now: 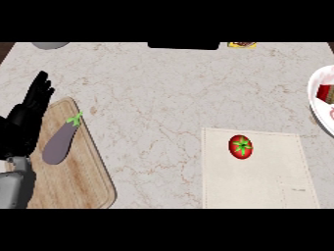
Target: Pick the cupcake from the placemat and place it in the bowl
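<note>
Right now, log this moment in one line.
cupcake in bowl | tomato on placemat | eggplant on cutting board | left hand open

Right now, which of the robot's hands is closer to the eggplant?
The left hand. It rests open just left of the eggplant on the cutting board. The right hand is barely in view.
</note>
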Motion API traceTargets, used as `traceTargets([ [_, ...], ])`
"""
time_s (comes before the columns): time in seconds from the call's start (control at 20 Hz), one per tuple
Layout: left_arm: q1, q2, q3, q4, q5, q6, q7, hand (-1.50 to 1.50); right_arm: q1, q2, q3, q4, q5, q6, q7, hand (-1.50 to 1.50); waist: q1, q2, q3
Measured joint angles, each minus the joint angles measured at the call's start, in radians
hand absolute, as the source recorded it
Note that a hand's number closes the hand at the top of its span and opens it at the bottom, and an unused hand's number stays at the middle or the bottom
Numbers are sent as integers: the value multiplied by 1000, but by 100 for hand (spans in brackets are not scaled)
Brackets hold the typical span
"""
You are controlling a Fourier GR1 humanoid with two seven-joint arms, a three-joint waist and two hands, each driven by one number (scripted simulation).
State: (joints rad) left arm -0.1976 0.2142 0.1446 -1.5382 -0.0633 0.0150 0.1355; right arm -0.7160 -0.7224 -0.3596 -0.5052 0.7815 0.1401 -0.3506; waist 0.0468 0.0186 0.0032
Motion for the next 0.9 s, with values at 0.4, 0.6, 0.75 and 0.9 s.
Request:
traceTargets([
  [0.4, 3, 0, 9, -8, 7, 2, 11, 0, -67, -37, -208, 163, -219, 136, -148, -150, -14, -4, 2],
  [0.6, 11, 0, 13, -1, 6, 3, 1, 0, -84, -92, -341, 233, -351, 236, -152, -150, -20, -3, 2],
  [0.75, 13, 1, 17, 3, 11, -2, -8, 0, -66, -173, -398, 282, -407, 329, -142, -150, -21, -2, 2],
  [0.9, 19, -3, 12, -4, 8, -1, -10, 0, -26, -241, -431, 317, -436, 397, -144, -150, -16, 1, 3],
])
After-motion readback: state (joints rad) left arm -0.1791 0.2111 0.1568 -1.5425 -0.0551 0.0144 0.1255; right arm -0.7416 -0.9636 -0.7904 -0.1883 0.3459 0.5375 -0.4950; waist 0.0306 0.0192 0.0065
